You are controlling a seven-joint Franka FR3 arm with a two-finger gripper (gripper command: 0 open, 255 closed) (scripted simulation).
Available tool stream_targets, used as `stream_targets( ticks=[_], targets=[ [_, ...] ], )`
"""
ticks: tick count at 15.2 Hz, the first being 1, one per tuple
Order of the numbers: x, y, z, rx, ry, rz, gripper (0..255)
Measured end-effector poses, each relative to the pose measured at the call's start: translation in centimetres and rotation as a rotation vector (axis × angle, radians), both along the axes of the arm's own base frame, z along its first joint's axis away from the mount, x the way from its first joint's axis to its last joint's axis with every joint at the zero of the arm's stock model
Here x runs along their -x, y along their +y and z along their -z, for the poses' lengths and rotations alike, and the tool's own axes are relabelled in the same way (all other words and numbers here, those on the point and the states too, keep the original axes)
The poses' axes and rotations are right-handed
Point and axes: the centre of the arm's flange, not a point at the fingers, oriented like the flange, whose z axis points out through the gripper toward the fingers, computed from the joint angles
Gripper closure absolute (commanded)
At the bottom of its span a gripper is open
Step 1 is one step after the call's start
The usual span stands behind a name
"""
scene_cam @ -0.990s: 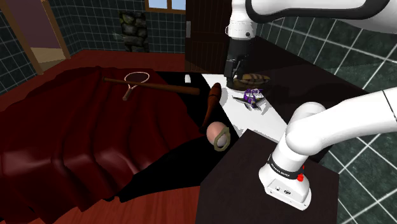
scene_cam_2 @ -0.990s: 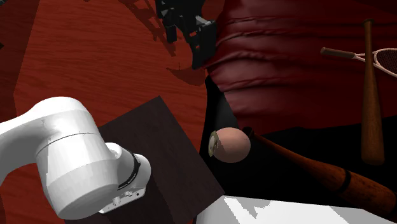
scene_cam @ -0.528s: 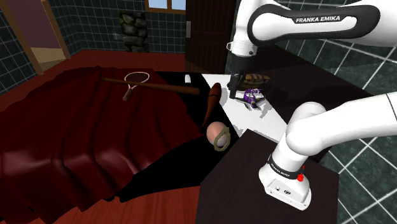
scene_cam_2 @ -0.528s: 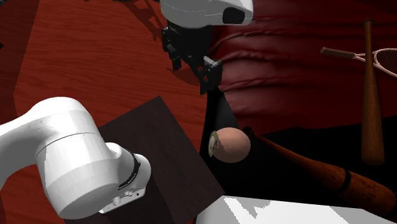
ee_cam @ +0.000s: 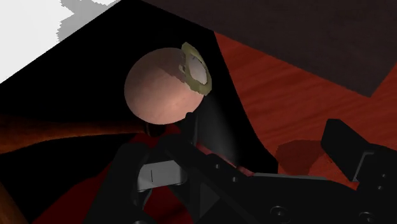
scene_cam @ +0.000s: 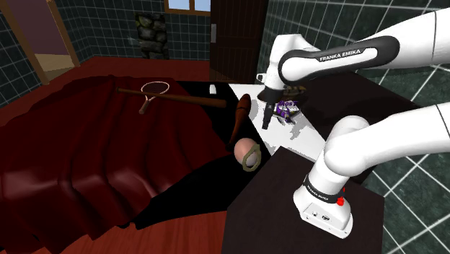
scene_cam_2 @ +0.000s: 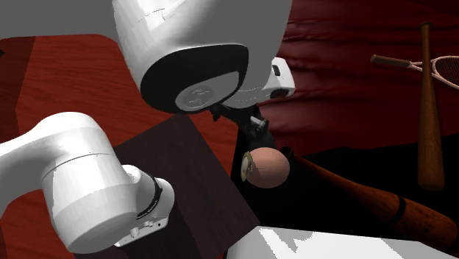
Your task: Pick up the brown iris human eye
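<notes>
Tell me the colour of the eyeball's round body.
Pinkish tan eyeball, with an olive-yellow ring at its front; the wrist view shows it best.

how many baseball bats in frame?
2. One bat lies by the racket, partly on the dark red cloth. The other bat lies on the black surface, its thin end near the eye. More may be hidden behind the arm.

House room: dark tiled walls, wooden door, window frame, rough stonework, red wood floor.
</notes>
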Motion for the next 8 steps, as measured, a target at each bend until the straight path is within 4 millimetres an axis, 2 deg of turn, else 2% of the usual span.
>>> stream_targets(
  ticks=[8],
  targets=[
    [-1.2, -3.9, 9.8, -0.046, -0.044, -0.189, 0]
  ],
)
